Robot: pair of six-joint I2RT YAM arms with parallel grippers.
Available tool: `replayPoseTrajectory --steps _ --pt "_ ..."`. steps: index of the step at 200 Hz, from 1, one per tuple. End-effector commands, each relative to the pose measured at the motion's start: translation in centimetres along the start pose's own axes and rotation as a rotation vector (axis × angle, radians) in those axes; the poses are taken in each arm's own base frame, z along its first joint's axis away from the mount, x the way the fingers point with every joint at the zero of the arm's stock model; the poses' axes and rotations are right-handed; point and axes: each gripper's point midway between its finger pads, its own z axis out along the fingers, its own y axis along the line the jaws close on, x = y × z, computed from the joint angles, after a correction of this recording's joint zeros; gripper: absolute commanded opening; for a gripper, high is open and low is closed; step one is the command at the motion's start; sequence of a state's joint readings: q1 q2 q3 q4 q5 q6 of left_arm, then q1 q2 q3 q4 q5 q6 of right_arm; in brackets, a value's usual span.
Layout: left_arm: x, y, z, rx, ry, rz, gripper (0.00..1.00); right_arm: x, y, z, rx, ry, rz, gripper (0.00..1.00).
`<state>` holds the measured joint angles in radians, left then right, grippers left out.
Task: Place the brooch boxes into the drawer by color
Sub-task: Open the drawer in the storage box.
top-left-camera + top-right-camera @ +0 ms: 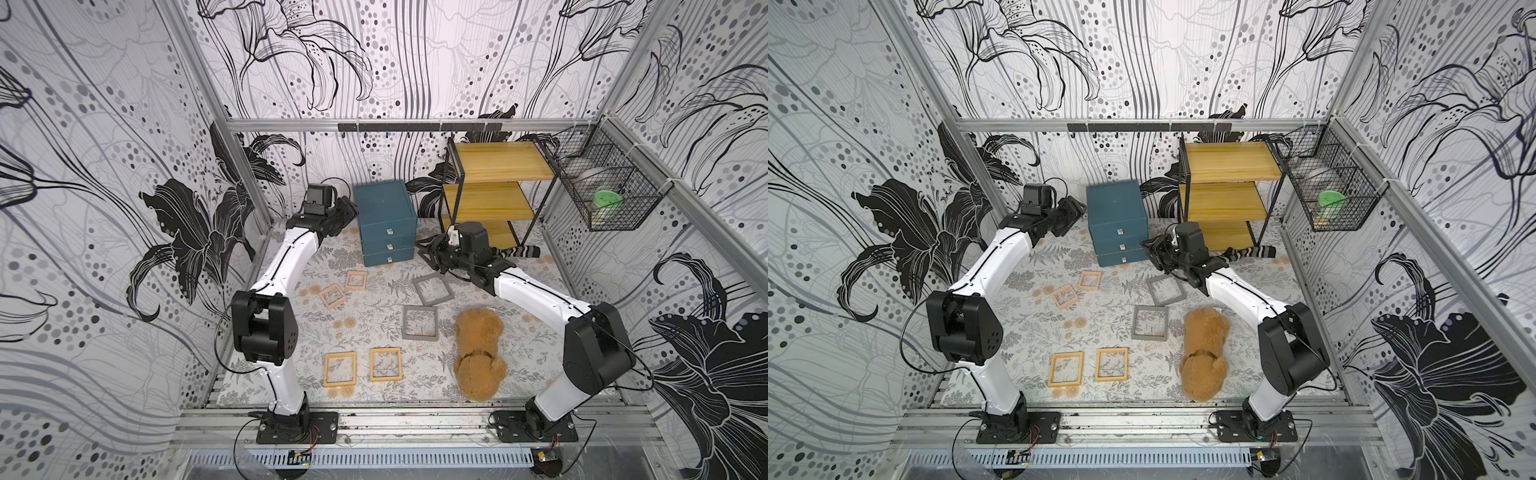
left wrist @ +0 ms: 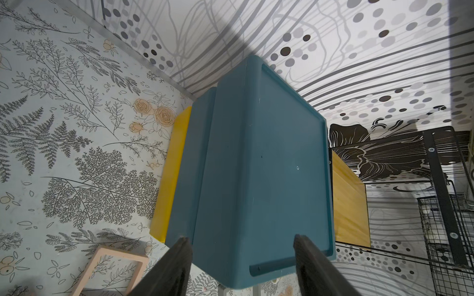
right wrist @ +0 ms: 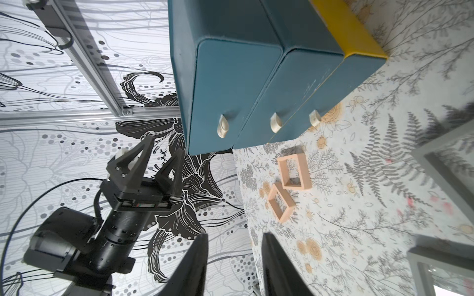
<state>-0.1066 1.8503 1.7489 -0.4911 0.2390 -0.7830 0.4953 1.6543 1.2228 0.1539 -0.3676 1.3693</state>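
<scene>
The right gripper (image 3: 236,237) has its jaws narrowly apart with nothing between them. It points at the front of the chest (image 1: 386,208) from the right, short of the pulls (image 3: 223,125). The left gripper (image 2: 241,239) has its jaws wide and empty at the chest's upper left edge. I cannot tell whether a pad touches it.

Risks, as I judge them:
- The pulls are small and close together, so narrow jaws could slip off one or catch the wrong drawer.
- The chest looks light. A pull could drag or tip it toward the near side unless the left gripper braces it.
- A hard push from the left could skew the chest right, toward the rack (image 1: 494,187).
- The right forearm hangs just right of the far grey box, and a low sweep could shove it.
- The boxes lie flat on the table (image 1: 291,266), so a jaw may slide over a rim instead of gripping it.

Counts:
- Drawers (image 1: 389,239): three, stacked at the far middle, each with one pull. None is open enough to take a box.
- Boxes: six, all on the table.
  - Pink boxes (image 1: 356,280): two, left of centre, just near of the chest.
  - Grey boxes (image 1: 420,323): two, right of centre.
  - Tan boxes (image 1: 340,369): two, side by side at the near edge.
- Other things: one bear (image 1: 478,353) at near right, one rack at far right, and one wire basket (image 1: 611,195) on the right wall.
</scene>
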Motion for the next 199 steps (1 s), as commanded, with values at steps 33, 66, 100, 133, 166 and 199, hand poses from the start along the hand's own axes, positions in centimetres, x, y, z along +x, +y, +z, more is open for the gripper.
replayPoseTrajectory --steps 33,66,100,133,166,199 --pt "0.2 -0.8 1.8 0.037 0.033 0.062 0.68 -0.3 1.1 3.0 -0.076 0.023 0.06 0.38" --pt "1.3 -0.2 3.2 0.026 0.063 0.062 0.68 -0.6 1.6 4.6 -0.102 0.028 0.084 0.39" --pt "2.0 0.3 3.9 0.012 0.071 0.059 0.67 -0.9 1.5 6.4 -0.111 0.037 0.104 0.43" --pt "2.4 0.8 4.5 0.002 0.08 0.059 0.65 -1.5 1.3 8.0 -0.123 0.032 0.125 0.44" --pt "2.9 1.5 4.9 -0.006 0.09 0.057 0.58 -2.0 1.3 9.4 -0.14 0.03 0.152 0.43" --pt "3.0 1.6 5.1 -0.005 0.092 0.062 0.52 -2.4 1.6 10.3 -0.149 0.03 0.154 0.42"
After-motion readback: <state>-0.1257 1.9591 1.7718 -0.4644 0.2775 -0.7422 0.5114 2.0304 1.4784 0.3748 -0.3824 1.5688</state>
